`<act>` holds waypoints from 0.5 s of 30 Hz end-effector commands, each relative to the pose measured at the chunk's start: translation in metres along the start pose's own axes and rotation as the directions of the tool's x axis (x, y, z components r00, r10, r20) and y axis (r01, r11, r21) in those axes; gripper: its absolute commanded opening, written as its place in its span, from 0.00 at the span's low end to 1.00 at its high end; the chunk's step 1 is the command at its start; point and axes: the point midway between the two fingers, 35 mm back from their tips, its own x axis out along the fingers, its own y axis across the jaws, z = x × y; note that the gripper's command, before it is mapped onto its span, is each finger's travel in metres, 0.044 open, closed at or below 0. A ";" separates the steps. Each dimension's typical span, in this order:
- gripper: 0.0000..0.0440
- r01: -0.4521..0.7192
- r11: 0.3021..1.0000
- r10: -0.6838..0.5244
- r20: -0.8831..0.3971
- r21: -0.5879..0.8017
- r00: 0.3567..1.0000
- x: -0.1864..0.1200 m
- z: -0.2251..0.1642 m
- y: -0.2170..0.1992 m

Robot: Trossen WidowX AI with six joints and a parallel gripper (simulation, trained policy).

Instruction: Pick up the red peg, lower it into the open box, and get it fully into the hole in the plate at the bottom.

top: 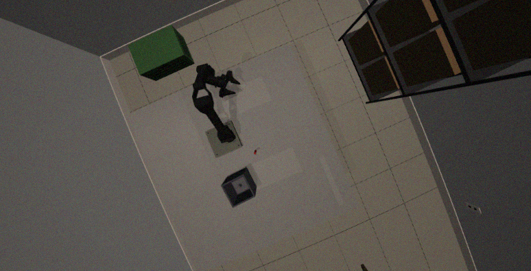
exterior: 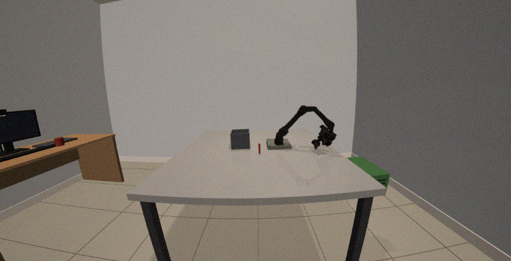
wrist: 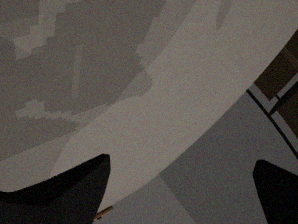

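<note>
- The gripper (top: 237, 88) (exterior: 315, 146) (wrist: 186, 167) has its two fingers spread wide, with nothing held between them
- In the wrist view both dark fingertips stand well apart at the lower edge, and neither touches the peg or the box
- The black arm (top: 204, 103) (exterior: 293, 117) arches up from its base and bends down again to the gripper, on the side of the base away from the box
- The arm stands on a greenish-grey base plate (top: 219, 152) (exterior: 286, 147)
- The red peg (top: 255, 151) (exterior: 259, 148) stands upright on the table, near the base plate and outside the box, between the two in the exterior view
- The open box (top: 251, 195) (exterior: 239, 141) is dark grey and sits on the table near the peg; from above, a paler plate (top: 236, 188) with a small dark hole shows at its bottom
- The table (top: 282, 209) (exterior: 250, 176) (wrist: 190, 90) has a pale grey top with faint lighter patches and shadows, and dark legs
- No brand, label or writing can be read in any view
- Around it are a tiled floor, plain grey walls and a green cabinet (top: 159, 51) (exterior: 370, 167) beyond the table's edge
- A wooden desk (exterior: 100, 151) carries a dark monitor (exterior: 19, 125) and a red cup (exterior: 59, 141); a black-framed shelf unit (top: 394, 68) shows in the top view
</note>
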 end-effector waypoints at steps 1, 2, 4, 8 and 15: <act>0.95 -0.002 1.000 0.002 -0.007 0.017 1.000 0.002 -0.004 -0.003; 0.97 -0.005 0.999 0.005 -0.016 0.039 1.000 0.005 -0.008 -0.005; 0.99 -0.021 0.995 0.025 -0.041 0.098 0.999 0.015 -0.019 -0.011; 1.00 -0.062 0.974 0.083 -0.088 0.217 0.993 0.034 -0.041 -0.024; 1.00 -0.112 0.901 0.195 -0.160 0.418 0.968 0.068 -0.078 -0.038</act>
